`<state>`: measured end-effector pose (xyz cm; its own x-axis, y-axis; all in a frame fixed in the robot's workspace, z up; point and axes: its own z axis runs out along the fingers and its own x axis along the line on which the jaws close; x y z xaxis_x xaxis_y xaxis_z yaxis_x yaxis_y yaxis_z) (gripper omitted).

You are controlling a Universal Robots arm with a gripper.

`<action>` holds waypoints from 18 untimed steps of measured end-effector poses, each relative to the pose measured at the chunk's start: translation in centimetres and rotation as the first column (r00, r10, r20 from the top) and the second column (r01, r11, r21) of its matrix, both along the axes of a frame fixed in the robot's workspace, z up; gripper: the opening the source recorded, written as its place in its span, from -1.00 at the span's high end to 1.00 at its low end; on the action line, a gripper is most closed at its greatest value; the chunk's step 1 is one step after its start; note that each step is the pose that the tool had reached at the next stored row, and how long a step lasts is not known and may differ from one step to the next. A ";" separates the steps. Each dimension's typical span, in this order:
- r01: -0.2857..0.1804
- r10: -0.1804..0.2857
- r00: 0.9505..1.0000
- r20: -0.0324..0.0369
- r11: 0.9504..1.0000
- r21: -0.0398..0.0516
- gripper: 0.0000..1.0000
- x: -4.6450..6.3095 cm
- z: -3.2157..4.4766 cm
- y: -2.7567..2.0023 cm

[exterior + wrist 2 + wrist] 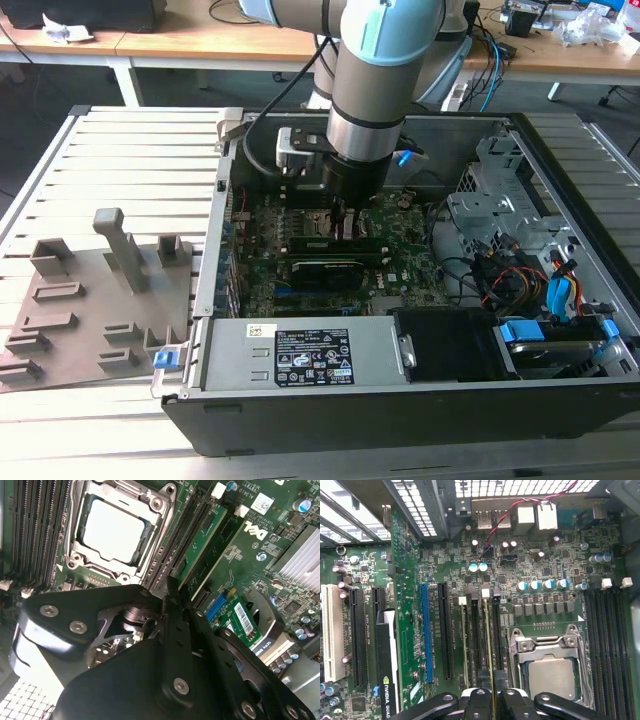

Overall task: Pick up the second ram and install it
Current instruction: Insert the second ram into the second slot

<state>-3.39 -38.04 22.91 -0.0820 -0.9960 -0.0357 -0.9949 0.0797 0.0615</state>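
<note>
A: The tool (489, 700) is clenched on the ram (487, 645), edge-on over a slot (496, 640) beside the socket (551, 665).
B: So seating is in hand; next I'd judge it needs straight downward pressure, ends aligned.
A: The exterior view adds the case (400, 410) and tray (60, 330).

The grey and pale-blue jointed robot arm (372, 70) drops from twelve o'clock in the exterior view, wrist vertical. Its black metal two-finger gripper (491, 696) points straight down, black fingers (176, 611) drawn together, clamping the thin green circuit-board stick (489, 650) edge-on between them
</note>
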 end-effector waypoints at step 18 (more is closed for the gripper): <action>0.000 0.000 1.000 0.000 1.000 0.009 0.72 0.1 -0.60 -0.03</action>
